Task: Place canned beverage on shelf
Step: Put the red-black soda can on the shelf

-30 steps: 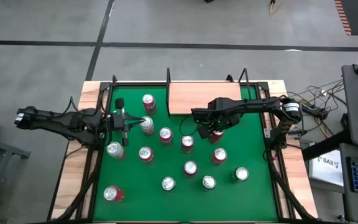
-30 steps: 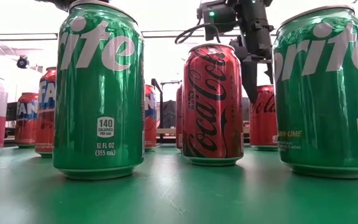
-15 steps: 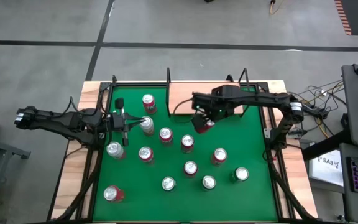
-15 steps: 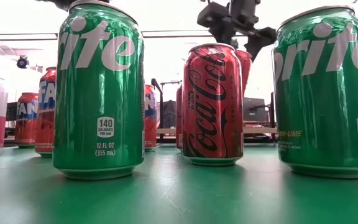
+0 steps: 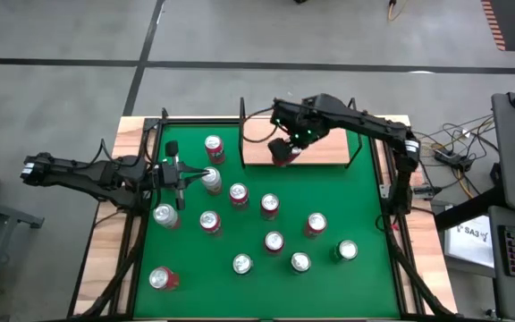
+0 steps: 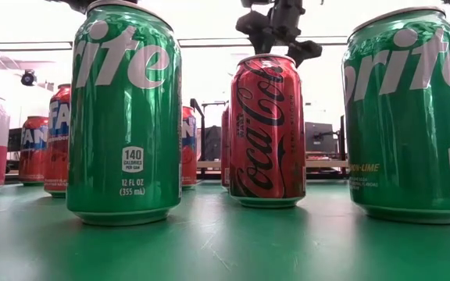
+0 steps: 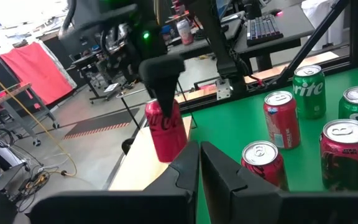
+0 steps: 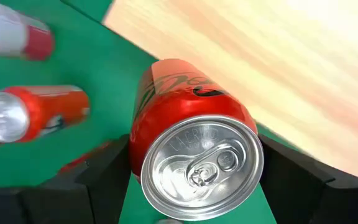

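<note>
1. High view: the right tool [image 5: 282, 148] grasps a red can [image 5: 280, 155] held above the front left part of the shelf [image 5: 320, 150], close to its edge. Set down here, the can could catch the lip and tip back toward the loose cans on the green counter [image 5: 329, 192]. The left tool [image 5: 186, 177] waits clenched on nothing, just beside a silver-topped can [image 5: 210, 179].

2. Low view: the right tool shows up high behind a Coca-Cola can [image 6: 268, 129]; whether the carried can is clear of the board cannot be told.

3. Left wrist view: the carried can hangs tilted over the wood. Released at that lean, it may topple or roll.

4. Right wrist view: the dark fingers [image 8: 107, 171] flank the can near its top rim, so it could swing or slip during lowering.
</note>
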Available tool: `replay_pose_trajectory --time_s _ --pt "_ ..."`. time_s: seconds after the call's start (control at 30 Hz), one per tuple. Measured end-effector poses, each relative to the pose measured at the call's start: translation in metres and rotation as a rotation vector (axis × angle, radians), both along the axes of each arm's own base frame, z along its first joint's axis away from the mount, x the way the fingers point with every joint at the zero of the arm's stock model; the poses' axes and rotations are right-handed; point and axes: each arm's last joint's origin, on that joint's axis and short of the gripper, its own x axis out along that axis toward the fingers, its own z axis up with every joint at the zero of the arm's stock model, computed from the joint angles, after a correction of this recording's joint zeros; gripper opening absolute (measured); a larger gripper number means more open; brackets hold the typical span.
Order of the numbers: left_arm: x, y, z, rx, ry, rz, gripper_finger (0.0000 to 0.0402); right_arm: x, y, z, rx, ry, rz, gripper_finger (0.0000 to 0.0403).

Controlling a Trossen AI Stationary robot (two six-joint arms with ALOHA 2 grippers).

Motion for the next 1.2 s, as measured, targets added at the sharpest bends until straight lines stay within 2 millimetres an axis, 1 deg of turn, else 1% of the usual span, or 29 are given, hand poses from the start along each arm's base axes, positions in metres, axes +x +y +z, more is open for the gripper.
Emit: replay_pose_trajectory --time_s 0.17,0.33,0.53,0.63,0.87,1.1,1.2 --pt "0.0 0.0 0.0 0.004 0.002 0.0 0.0 0.003 -0.022 -0.012 0.022 0.147 0.07 0.0284" --pt "0.0 0.0 0.0 0.004 0.004 0.0 0.0 0.01 -0.036 -0.022 0.01 0.169 0.172 0.0284" --pt "0.0 0.0 -0.002 0.006 0.019 0.0 0.0 0.012 -0.038 -0.028 -0.018 0.207 0.388 0.0284" --pt "0.001 0.0 -0.002 0.007 0.022 -0.001 0.0 0.012 -0.039 -0.028 -0.067 0.241 0.443 0.0284" --pt "0.001 0.0 -0.002 0.01 0.023 -0.001 0.0 0.014 -0.041 -0.033 -0.079 0.262 0.583 0.0284" --pt "0.001 0.0 -0.002 0.01 0.024 -0.001 0.0 0.014 -0.041 -0.035 -0.078 0.27 0.606 0.0284" --pt "0.0 0.0 -0.002 0.011 0.025 -0.001 0.0 0.015 -0.042 -0.035 -0.085 0.263 0.603 0.0294"
